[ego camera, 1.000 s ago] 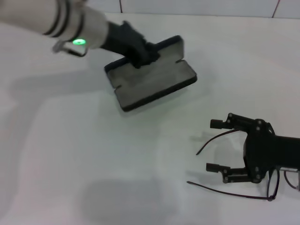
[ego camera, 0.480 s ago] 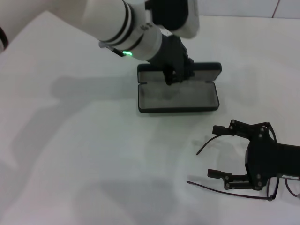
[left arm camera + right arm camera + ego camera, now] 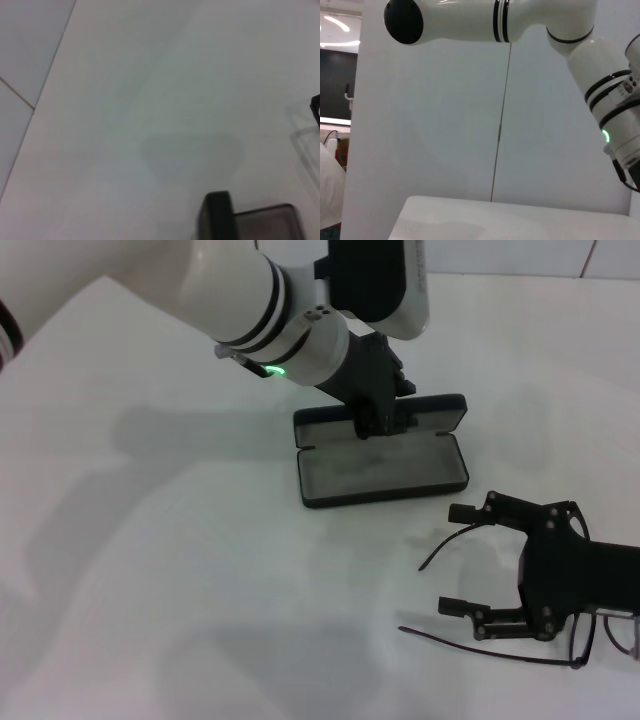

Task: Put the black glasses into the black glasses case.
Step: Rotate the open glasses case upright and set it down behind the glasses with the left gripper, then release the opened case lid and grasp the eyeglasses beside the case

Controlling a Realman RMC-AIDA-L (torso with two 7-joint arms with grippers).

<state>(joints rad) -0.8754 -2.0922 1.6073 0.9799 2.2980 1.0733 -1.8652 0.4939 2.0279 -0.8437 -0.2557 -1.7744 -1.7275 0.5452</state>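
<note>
A robotics test lab: a bare white table [image 3: 150,570] set against plain white wall panels [image 3: 435,125], with a white jointed robot arm [image 3: 485,20] reaching across the workspace.

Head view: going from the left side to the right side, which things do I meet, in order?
black glasses case → black glasses → right gripper. The left gripper overlaps the case, so I leave it out.
</note>
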